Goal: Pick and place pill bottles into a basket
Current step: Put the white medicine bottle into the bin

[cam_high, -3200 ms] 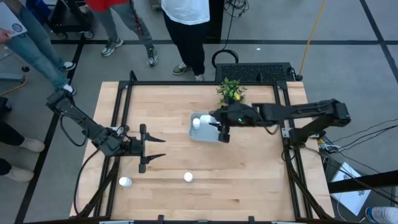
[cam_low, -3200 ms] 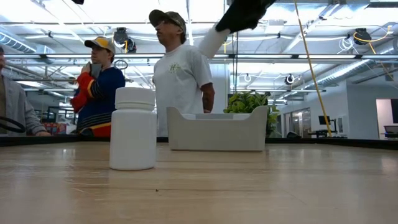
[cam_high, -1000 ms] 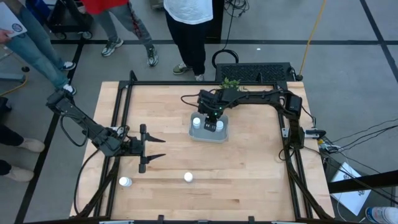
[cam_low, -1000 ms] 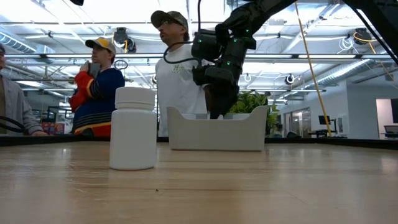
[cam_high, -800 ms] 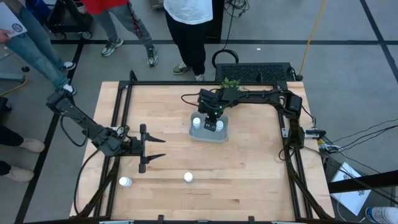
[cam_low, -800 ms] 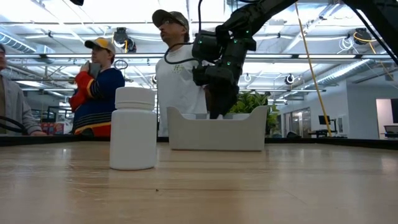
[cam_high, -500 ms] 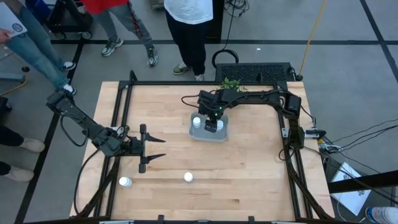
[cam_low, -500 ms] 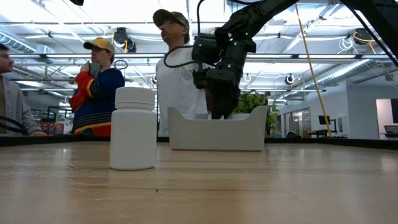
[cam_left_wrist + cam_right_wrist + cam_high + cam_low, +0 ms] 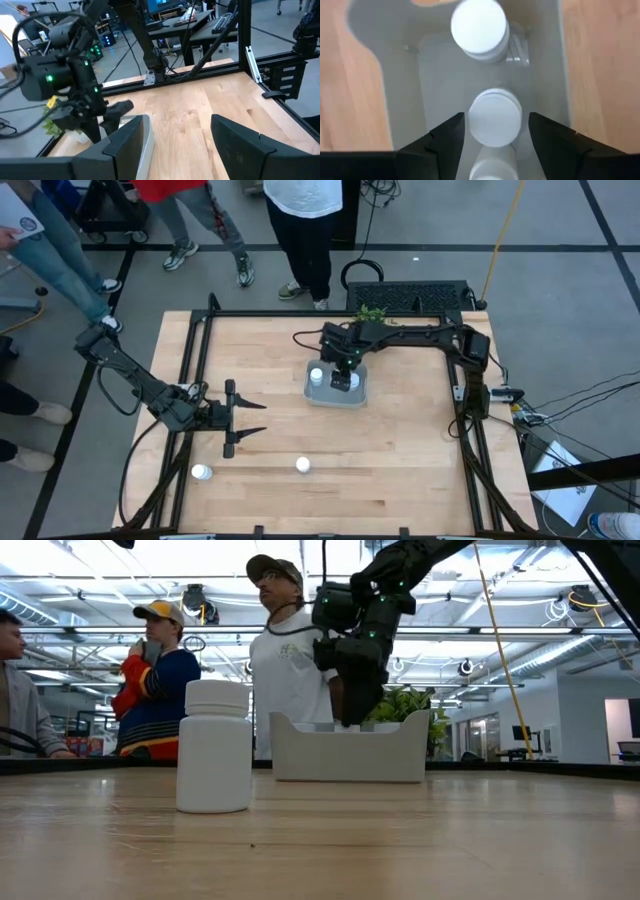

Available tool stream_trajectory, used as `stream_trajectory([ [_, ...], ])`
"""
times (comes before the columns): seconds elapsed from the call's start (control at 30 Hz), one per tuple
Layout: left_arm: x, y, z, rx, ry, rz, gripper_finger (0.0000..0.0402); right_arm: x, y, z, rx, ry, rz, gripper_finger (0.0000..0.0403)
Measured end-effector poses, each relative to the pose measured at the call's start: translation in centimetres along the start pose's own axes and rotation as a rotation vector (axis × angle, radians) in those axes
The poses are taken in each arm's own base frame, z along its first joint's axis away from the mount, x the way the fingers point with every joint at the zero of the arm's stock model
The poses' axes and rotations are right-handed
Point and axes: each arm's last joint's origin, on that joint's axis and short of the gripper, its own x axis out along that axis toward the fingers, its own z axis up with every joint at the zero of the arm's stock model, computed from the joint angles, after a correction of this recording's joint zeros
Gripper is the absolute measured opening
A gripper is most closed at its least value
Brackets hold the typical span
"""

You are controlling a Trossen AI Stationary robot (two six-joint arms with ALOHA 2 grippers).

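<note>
**Bottle released over the basket, two more left on the table**

The right gripper (image 9: 341,379) is held directly above the basket (image 9: 360,394), pointed straight down into it. In the right wrist view its fingers (image 9: 446,137) are parted to either side of a white cap (image 9: 495,117), with a gap visible on both sides — so the bottle appears to be let go rather than gripped. A second bottle (image 9: 480,29) stands farther along the same bin, and part of a third shows at the picture's edge just beside the released one. The bottles are stood upright on the basket floor, which is judged to keep them from rolling against each other.

The left gripper (image 9: 243,418) is parked high over the left part of the table, fingers moderately spread and holding nothing — seemingly kept clear while the other arm works.

Two pill bottles remain on the bare wood near the front edge: one (image 9: 302,465) toward the middle, another (image 9: 201,472) at the left frame rail. A small potted plant (image 9: 368,314) is set behind the basket.

No label or writing can be read on the bottles or the basket — the nearest bottle (image 9: 213,747) shows a plain white side.
</note>
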Motion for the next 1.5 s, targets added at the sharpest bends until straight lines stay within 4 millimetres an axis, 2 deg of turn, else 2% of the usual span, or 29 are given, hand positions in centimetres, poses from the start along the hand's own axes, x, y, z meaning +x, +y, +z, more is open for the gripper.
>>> stream_trajectory([
  [0.17,0.0,0.0,0.0,0.002,0.001,0.0,0.0239,-2.5,0.7,0.0,-0.012,-0.062,-0.001,0.0216],
  [0.3,0.0,0.0,0.0,-0.001,0.001,0.0,0.0239,-5.5,1.9,-0.1,-0.044,-0.145,0.003,0.0216],
  [0.5,0.0,0.0,0.0,-0.006,0.0,0.0,0.0239,-12.9,4.6,-1.1,-0.118,-0.391,0.02,0.0212],
  [0.63,0.0,0.0,0.0,-0.038,0.004,0.0,0.0239,-17.8,6.5,-2.6,-0.171,-0.563,0.045,0.0212],
  [0.73,0.0,0.0,0.0,-0.045,-0.001,0.0,0.0239,-20.6,8.1,-3.8,-0.211,-0.678,0.059,0.0218],
  [0.83,0.0,0.1,0.4,-0.058,-0.034,0.015,0.0239,-22.3,9.5,-5.2,-0.257,-0.783,0.088,0.0228],
  [0.9,0.0,0.2,0.7,-0.065,-0.06,0.032,0.0239,-22.7,10.3,-6.1,-0.295,-0.853,0.116,0.0238],
  [1.0,0.0,0.2,1.0,-0.056,-0.081,0.034,0.0239,-22.3,11.4,-7.8,-0.351,-0.957,0.167,0.0253],
  [1.2,-0.1,0.2,1.0,-0.062,-0.086,0.036,0.0239,-20.1,13.1,-12.6,-0.467,-1.168,0.258,0.0277],
  [1.37,-0.1,0.3,1.0,-0.062,-0.083,0.066,0.0239,-17.0,14.3,-16.7,-0.5,-1.291,0.12,0.0283],
  [1.5,-0.1,0.3,1.0,-0.062,-0.081,0.069,0.0239,-15.3,15.4,-18.9,-0.522,-1.406,0.021,0.0283],
])
